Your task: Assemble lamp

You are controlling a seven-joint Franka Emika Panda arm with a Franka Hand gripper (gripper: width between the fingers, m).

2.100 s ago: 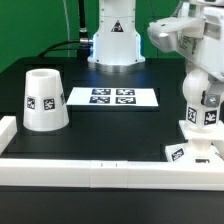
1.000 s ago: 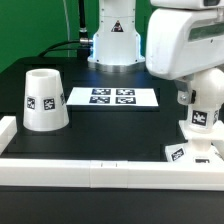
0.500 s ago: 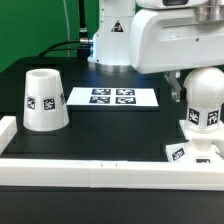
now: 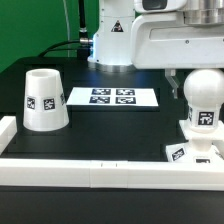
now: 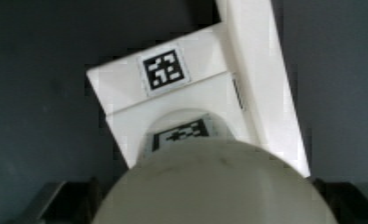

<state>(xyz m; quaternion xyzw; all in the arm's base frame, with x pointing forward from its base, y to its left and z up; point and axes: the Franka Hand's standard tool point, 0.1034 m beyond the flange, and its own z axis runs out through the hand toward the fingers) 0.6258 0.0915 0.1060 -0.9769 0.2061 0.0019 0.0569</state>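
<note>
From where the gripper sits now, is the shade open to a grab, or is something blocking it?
Probably yes. The shade stands alone, rim up, at the exterior view's left, with nothing above or beside it. The gripper holds the bulb on the base, so it would have to cross the marker board.

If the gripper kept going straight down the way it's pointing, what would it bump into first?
Most likely the base: the held bulb's rounded top fills the wrist view right between the gripper's dark fingertips. The bulb stands on the base, which lies beyond it. How big the gap is, I cannot tell.
</note>
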